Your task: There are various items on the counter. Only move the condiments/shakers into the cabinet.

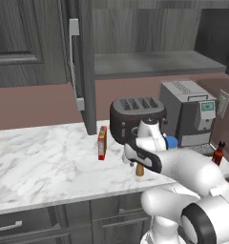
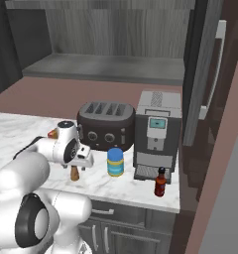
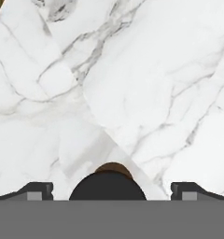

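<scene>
The small brown shaker (image 1: 140,170) stands on the marble counter (image 1: 45,162) in front of the toaster. My gripper (image 1: 137,161) hangs straight over it, pointing down. In the hand view the shaker's dark cap (image 3: 108,185) sits between the two fingertips (image 3: 37,191), which stand wide apart and clear of it, so the gripper (image 3: 111,191) is open. The blue-lidded jar (image 2: 115,162) stands to the right of the shaker (image 2: 75,173), and the dark red bottle (image 2: 160,182) is near the counter's right end. The red-orange box (image 1: 102,143) stands upright to the left. The cabinet shelf (image 1: 150,64) is above, its door (image 1: 35,43) swung open.
A dark toaster (image 1: 135,116) and a grey coffee machine (image 1: 190,114) stand at the back of the counter, close behind the arm. Dark drawers (image 1: 26,224) run below the counter's front edge. Wide bare marble lies to the left.
</scene>
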Robot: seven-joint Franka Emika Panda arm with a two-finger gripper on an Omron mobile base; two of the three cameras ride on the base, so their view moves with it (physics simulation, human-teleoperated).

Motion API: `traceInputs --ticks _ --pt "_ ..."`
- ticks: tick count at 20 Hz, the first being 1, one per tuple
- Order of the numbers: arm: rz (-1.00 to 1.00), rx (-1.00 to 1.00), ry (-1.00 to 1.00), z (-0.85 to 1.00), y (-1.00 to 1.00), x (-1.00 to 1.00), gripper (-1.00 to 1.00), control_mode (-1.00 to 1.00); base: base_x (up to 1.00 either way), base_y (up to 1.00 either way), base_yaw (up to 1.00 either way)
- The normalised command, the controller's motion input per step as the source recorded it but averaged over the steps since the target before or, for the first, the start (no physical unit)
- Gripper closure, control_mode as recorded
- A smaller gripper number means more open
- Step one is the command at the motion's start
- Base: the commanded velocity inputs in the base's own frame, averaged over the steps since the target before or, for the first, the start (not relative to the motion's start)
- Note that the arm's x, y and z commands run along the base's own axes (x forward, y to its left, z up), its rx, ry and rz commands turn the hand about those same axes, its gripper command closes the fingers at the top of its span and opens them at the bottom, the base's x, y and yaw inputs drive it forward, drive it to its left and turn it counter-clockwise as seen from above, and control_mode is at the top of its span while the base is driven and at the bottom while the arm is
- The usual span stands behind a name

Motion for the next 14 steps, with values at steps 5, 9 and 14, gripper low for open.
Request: traceInputs --ticks 5,9,14 --pt "0.0 0.0 0.0 -0.01 0.0 0.1 1.0 -1.0 0.0 0.0 0.0" --pt "0.0 0.0 0.0 0.0 0.0 0.0 1.0 -1.0 0.0 0.0 0.0" --pt "-0.03 0.0 -0.12 0.51 0.0 -0.18 1.0 -1.0 0.0 0.0 0.0"
